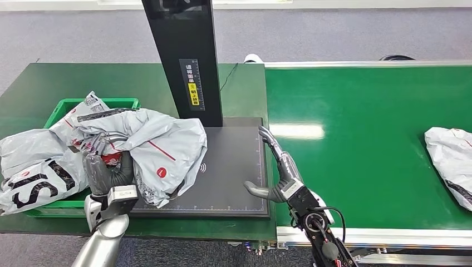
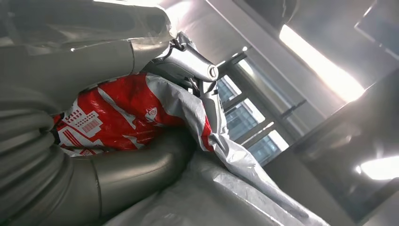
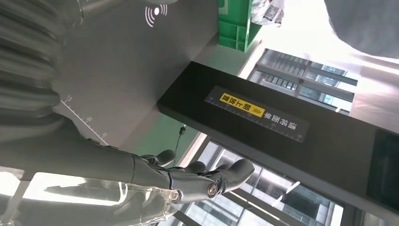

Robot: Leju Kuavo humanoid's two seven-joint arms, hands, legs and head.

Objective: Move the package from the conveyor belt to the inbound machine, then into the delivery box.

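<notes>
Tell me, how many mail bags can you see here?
3: one held by the left hand over the scanner pad, one in the green bin, one on the belt. Others may be hidden.

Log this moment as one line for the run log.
stage: package to box | left hand: grips grey package between scanner pad and green bin | right hand: open over pad edge | conveyor: another package waiting

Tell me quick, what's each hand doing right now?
Left hand: holding the grey package.
Right hand: open, holding nothing.
</notes>
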